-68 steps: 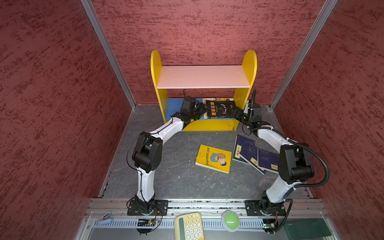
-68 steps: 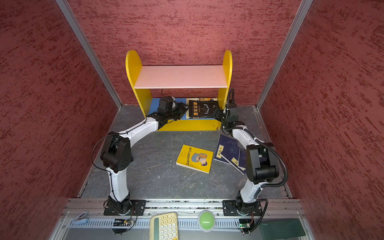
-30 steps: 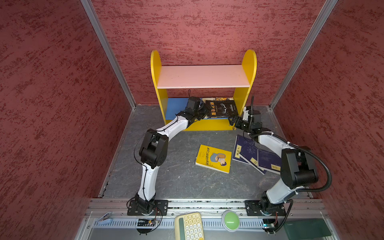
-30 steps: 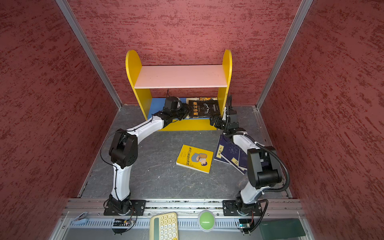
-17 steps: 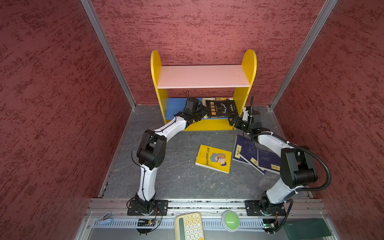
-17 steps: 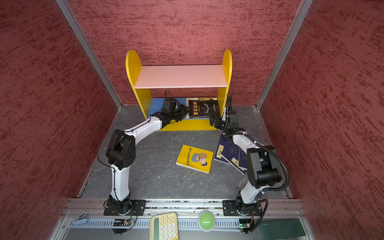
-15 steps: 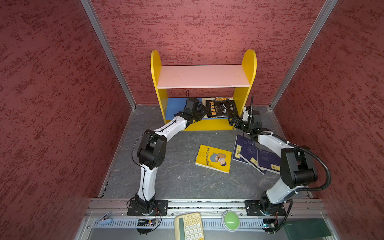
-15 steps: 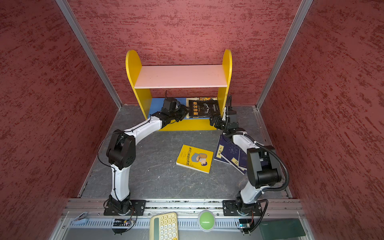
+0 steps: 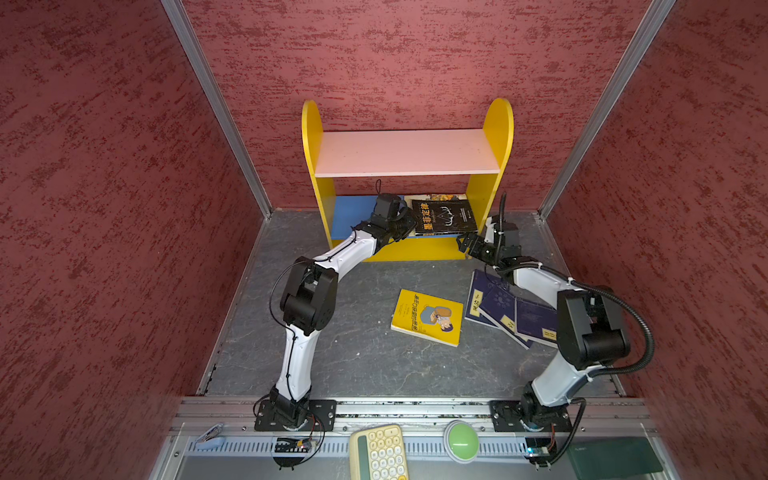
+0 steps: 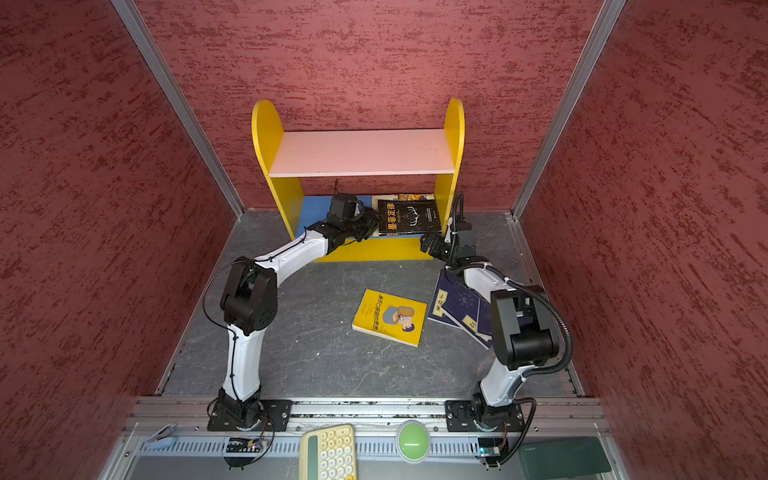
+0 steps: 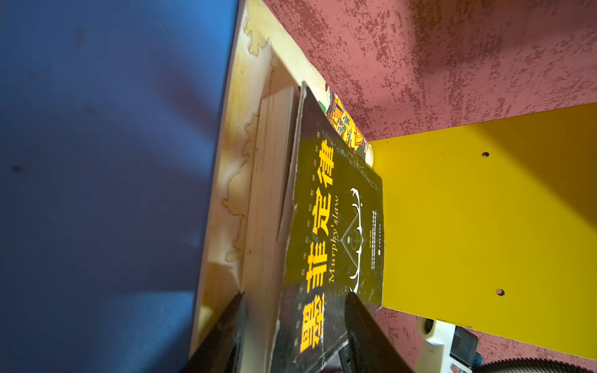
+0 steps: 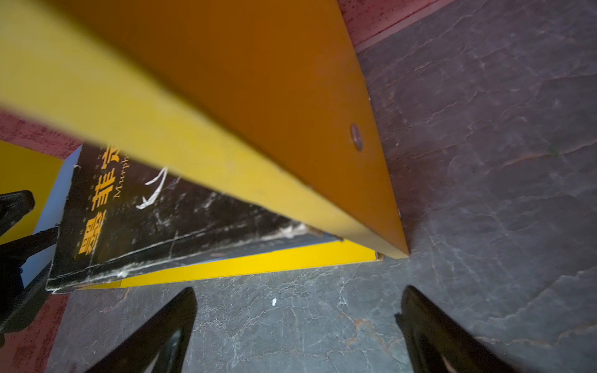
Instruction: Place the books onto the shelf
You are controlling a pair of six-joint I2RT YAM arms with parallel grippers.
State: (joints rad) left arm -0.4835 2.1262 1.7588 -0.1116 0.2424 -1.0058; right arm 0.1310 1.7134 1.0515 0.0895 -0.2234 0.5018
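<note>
6 thin paperbacks in all: 1 black paperback with orange characters point(image 9: 446, 216), 1 large cream illustrated paperback point(image 11: 237, 168), 1 yellow paperback with a cartoon figure point(image 9: 428, 318) and 3 navy paperbacks with yellow labels point(image 9: 498, 301). 1 small wooden shelf with yellow sides point(image 9: 498, 137), made with 2 boards: 1 pale pink upper board point(image 9: 405, 151) and 1 blue lower board point(image 9: 351, 216). 2 white-and-black robot arms: 1 left arm point(image 9: 309, 299) and 1 right arm point(image 9: 590, 328). 1 pale yellow keypad point(image 9: 380, 453), 1 round green button point(image 9: 461, 442) and 1 dark green flat slab point(image 9: 611, 455).
</note>
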